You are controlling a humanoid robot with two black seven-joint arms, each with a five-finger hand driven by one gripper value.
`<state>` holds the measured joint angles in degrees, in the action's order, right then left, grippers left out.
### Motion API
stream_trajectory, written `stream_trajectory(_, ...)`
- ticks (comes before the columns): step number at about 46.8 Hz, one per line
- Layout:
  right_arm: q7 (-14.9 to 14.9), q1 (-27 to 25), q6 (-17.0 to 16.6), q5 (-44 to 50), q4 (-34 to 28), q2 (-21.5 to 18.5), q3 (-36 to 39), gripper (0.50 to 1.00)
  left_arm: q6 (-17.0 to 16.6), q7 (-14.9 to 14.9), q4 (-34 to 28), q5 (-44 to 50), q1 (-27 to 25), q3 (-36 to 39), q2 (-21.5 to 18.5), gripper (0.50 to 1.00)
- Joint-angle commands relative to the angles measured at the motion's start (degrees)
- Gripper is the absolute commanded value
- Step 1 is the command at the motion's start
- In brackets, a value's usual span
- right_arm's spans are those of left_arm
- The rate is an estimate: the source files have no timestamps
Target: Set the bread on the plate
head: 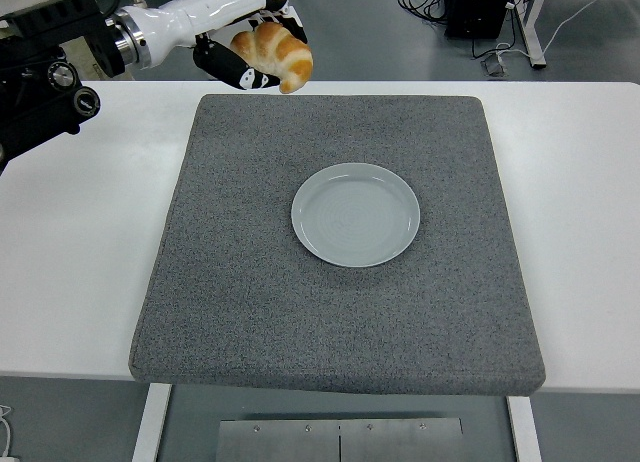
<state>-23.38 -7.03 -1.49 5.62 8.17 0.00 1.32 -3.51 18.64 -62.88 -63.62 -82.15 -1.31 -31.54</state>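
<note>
A golden-brown croissant-shaped bread (pixel 275 52) hangs in the air above the far left corner of the grey mat, held in my left hand (pixel 250 50), whose white and black fingers are curled around it. The pale grey-green plate (pixel 355 214) lies bare near the middle of the mat, well to the right of and nearer than the bread. My left arm comes in from the upper left edge. The right arm does not show.
The grey mat (pixel 250 302) covers most of the white table (pixel 80 262). Beyond the table's far edge stand table legs, cables and a black box (pixel 480 7) on the floor.
</note>
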Motion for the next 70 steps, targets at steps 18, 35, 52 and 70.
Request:
stream_trajectory(18,0.0,0.0,0.0,0.0,0.0,0.0,0.0,1.000,0.1,0.9,-0.3,-2.4,-1.0,2.3,7.0,0.500)
stream_trajectory(35,0.0,0.0,0.0,0.0,0.0,0.0,0.0,1.000,-0.4,0.4,3.2,-5.6,0.0,6.1,14.7,0.500)
stream_trajectory(52,0.0,0.0,0.0,0.0,0.0,0.0,0.0,1.000,-1.7,0.7,8.6,-6.4,4.4,8.0,19.2,0.500)
stream_trajectory(70,0.0,0.1,0.0,0.0,0.0,0.0,0.0,1.000,-4.8,1.0,13.4,-6.4,9.0,11.0,23.8,0.500)
